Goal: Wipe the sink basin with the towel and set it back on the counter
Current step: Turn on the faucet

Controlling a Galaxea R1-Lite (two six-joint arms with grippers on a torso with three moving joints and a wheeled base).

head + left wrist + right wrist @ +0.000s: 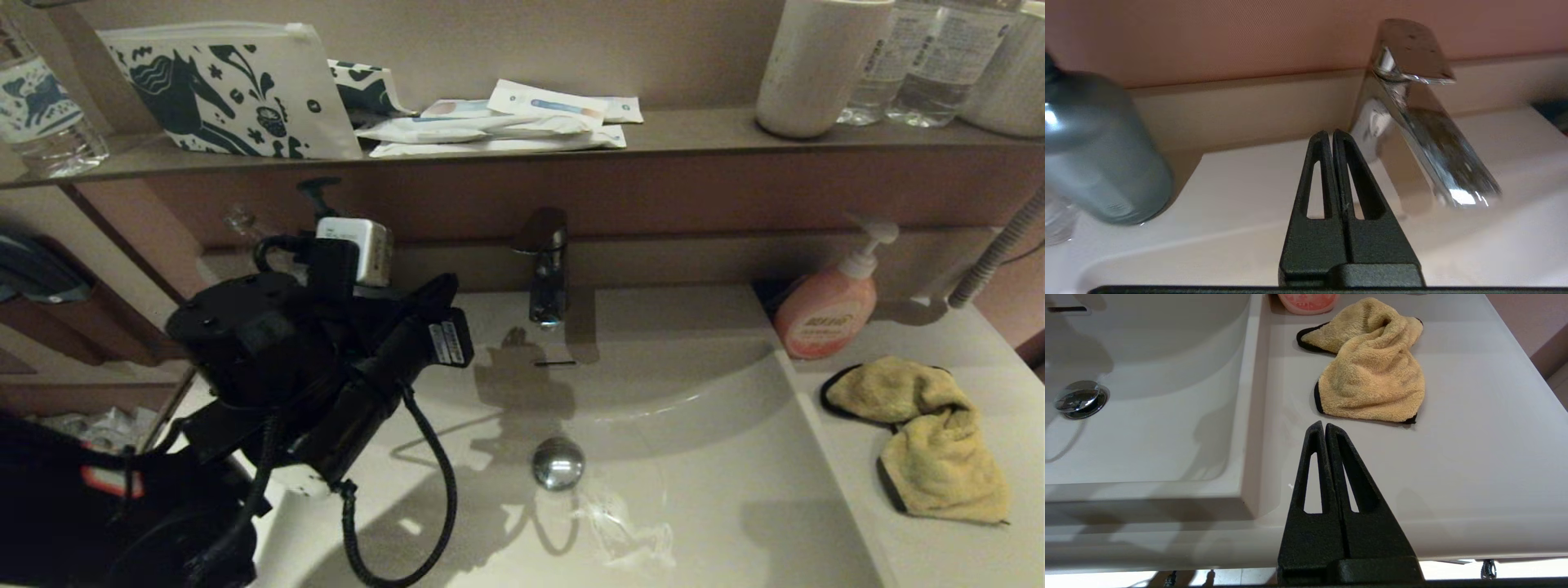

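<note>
The mustard-yellow towel point(922, 433) point(1372, 371) lies crumpled on the off-white counter point(963, 555) point(1453, 465), right of the sink basin point(694, 474) point(1147, 433). The chrome drain plug point(558, 463) point(1077, 396) sits mid-basin, with the overflow slot point(555, 363) in the rear wall. My right gripper point(1325, 424) is shut and empty, hovering near the counter's front edge a short way before the towel; it is out of the head view. My left arm point(310, 359) hangs over the basin's left side. Its gripper point(1332, 132) is shut and empty, pointing at the rear counter beside the faucet point(1412, 122).
A chrome faucet point(545, 269) stands behind the basin. A pink soap bottle point(824, 314) is just behind the towel. A grey-blue bottle point(1098, 151) stands at the back left. The brown shelf point(694, 135) above holds a pouch, packets, a cup and bottles.
</note>
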